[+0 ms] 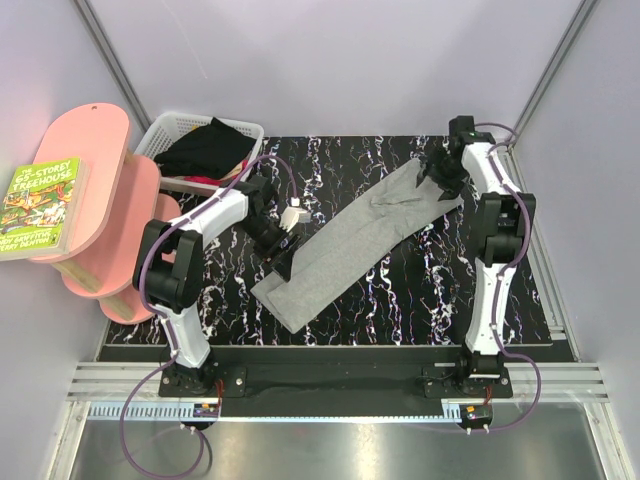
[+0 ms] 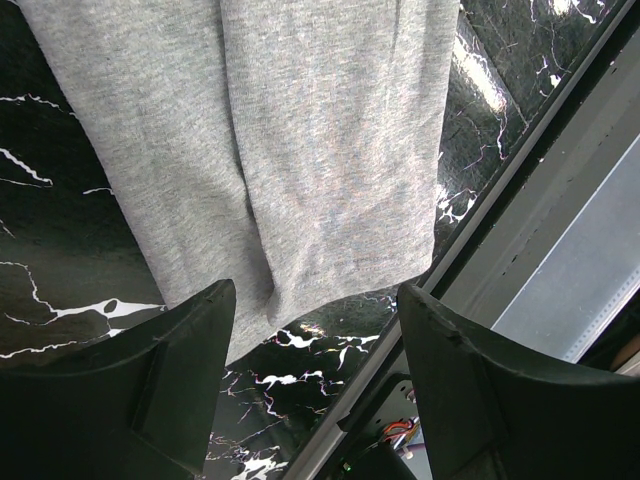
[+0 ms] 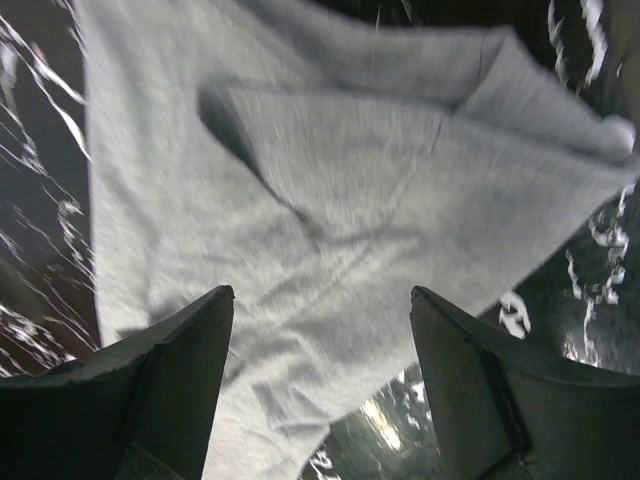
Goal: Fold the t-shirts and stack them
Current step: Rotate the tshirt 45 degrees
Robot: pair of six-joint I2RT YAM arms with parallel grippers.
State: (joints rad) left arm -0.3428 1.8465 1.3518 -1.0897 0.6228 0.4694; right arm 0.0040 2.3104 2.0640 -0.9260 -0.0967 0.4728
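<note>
The grey t-shirt (image 1: 360, 240) lies flat on the table, folded into one long strip. It runs slantwise, from the near middle up to the far right corner. Its near end is straight and neat, with a soft crease running down its length. Its far end is more crumpled, with a sleeve part folded over on top. My right wrist picture is blurry there, so I cannot tell more. The black t-shirt (image 1: 205, 150) sits in a heap in the white basket (image 1: 170, 125) at the far left.

My left gripper (image 2: 315, 300) hangs over the near end of the grey shirt. Its two fingers stand wide apart and hold nothing. My right gripper (image 3: 320, 300) hangs over the far end. Its fingers are wide apart too, and the cloth lies loose under them, not pinched.

The table (image 1: 400, 290) is black with thin white streaks, like marble. A metal rail (image 1: 330, 385) runs along its near edge, where my arms are bolted. Plain pale walls (image 1: 330, 60) stand all around.

A pink shelf (image 1: 95, 170) stands at the left, just beside the basket. A green book (image 1: 42, 205) lies on its top board. The basket and the shelf are well apart from the grey shirt. My left arm reaches across the table between the basket and the shirt.
</note>
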